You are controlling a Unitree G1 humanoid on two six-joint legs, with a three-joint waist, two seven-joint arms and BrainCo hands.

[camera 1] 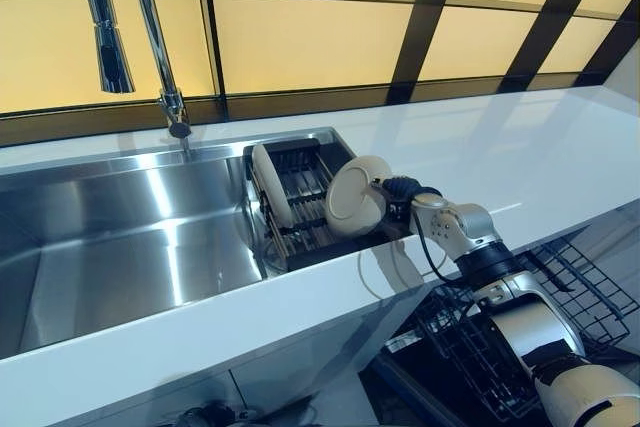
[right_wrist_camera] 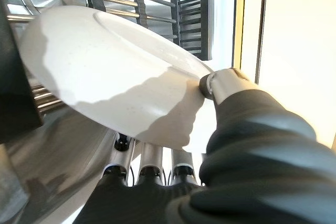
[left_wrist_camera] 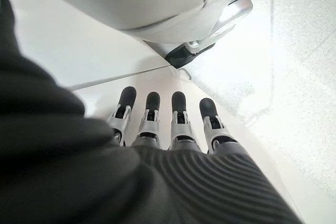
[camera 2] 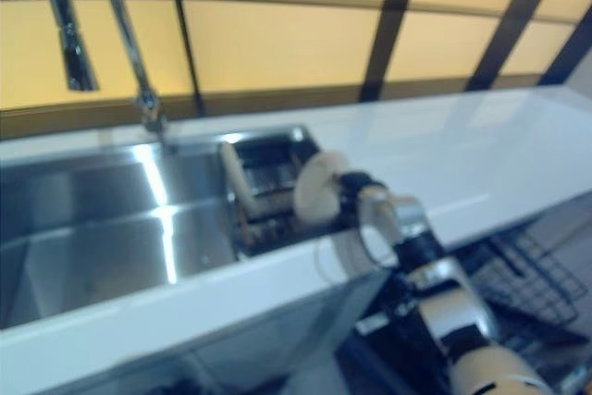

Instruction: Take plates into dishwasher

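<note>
The right hand point(right_wrist_camera: 220, 85) is gripping a plate point(camera 1: 357, 196), its thumb pressing on the underside by the foot ring while its fingers point(right_wrist_camera: 151, 157) are on the inner face, so the plate is pinched between them. The plate is round, cream-white and faintly speckled, with a shallow well and a raised rim; in the wrist view a shadow is falling across its near part. It is being held tilted, almost on edge, just above the near right corner of a dark dish rack point(camera 1: 305, 209) with metal bars that is sitting in the right end of the steel sink point(camera 1: 120, 237).

A second pale plate point(camera 1: 270, 185) is standing upright on edge in the left part of that rack, apart from the held one. A tall curved chrome faucet point(camera 1: 130, 32) is rising behind the sink. The white counter point(camera 1: 520, 157) is stretching off to the right, and below its front edge, beside the right arm, a dark wire dishwasher basket point(camera 1: 560, 297) is standing pulled out.

The left hand point(left_wrist_camera: 168, 129) is showing mainly in its own wrist view, fingers straight and holding nothing, pointing toward a pale floor.
</note>
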